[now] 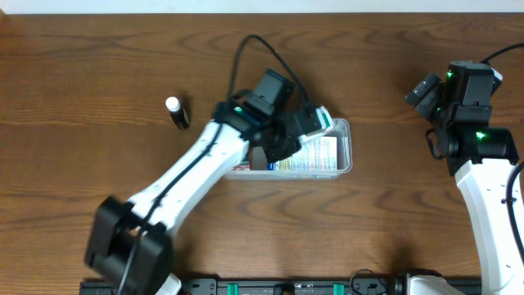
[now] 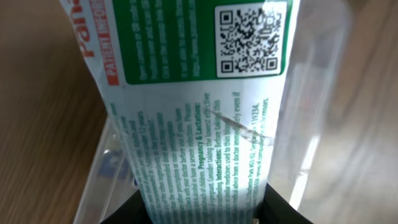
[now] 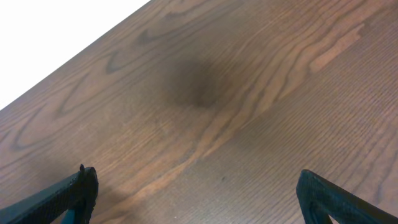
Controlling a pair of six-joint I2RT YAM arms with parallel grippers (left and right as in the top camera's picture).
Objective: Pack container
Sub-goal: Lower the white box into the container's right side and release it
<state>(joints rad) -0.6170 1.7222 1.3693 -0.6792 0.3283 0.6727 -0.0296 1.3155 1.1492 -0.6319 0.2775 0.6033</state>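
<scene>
From overhead my left gripper (image 1: 311, 124) hides the left end of the container (image 1: 347, 152); on its wrist camera the packet (image 2: 199, 124) runs off the top, small print blurred

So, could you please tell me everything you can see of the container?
The container is a shallow, clear plastic tub with rounded corners and a rolled rim, standing level and open on the wooden table near the middle. Printed packs lie flat in it. The left gripper hangs over its left half, holding a green-and-white pack; whether it touches the tub is unclear.
</scene>
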